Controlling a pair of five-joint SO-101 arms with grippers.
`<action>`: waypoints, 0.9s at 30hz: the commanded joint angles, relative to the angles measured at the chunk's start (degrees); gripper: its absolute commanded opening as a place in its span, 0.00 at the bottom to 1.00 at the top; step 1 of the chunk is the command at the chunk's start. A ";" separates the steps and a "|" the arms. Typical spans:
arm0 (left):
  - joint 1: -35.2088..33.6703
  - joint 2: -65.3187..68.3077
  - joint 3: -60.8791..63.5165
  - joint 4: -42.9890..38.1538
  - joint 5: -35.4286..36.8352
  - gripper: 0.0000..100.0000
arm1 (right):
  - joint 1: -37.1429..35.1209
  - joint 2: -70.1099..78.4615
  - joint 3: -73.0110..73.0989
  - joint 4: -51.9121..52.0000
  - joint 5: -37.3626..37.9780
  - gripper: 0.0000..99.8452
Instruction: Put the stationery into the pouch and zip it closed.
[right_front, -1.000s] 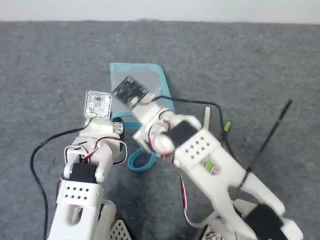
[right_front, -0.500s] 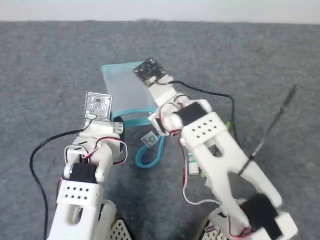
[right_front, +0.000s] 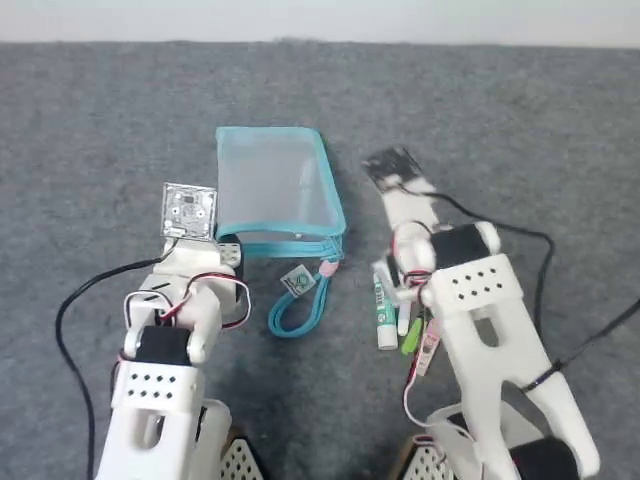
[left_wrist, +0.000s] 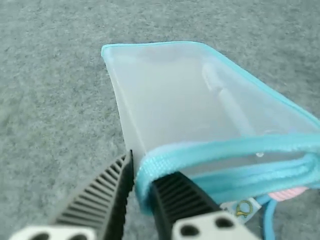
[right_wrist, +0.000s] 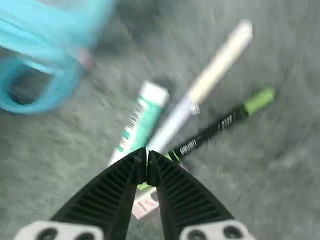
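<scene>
The translucent pouch (right_front: 272, 185) with teal edging lies flat at mid-table, and a pale white item (left_wrist: 220, 92) shows inside it. My left gripper (left_wrist: 142, 187) is shut on the teal zip edge at the pouch's (left_wrist: 170, 100) near left corner. To the right of the pouch lie a green-and-white tube (right_front: 381, 305), a white pen (right_wrist: 217, 62) and a black pen with a green cap (right_wrist: 220, 125). My right gripper (right_wrist: 147, 159) hangs just above them, shut with nothing in it. The right arm (right_front: 465, 290) covers part of the pens from above.
The pouch's teal wrist strap (right_front: 290, 315), its small tag (right_front: 297, 282) and a pink zip pull (right_front: 326, 268) lie on the grey carpet between the two arms. A black cable (right_front: 590, 330) runs along the right side. The carpet's far edge meets a white wall.
The right arm swung from above the pouch to the right and now sits over the stationery. The pouch shifted and settled flat. The left arm held still.
</scene>
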 joint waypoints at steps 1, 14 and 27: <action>-0.62 -0.35 -1.10 -2.37 1.05 0.01 | 4.26 -2.59 6.07 -3.56 2.46 0.01; -0.26 -0.35 -1.10 -2.37 1.14 0.01 | 11.03 -2.42 15.47 -5.58 9.32 0.05; -0.44 -0.35 -1.10 -2.37 1.14 0.01 | 0.75 3.65 15.82 -9.45 4.13 0.21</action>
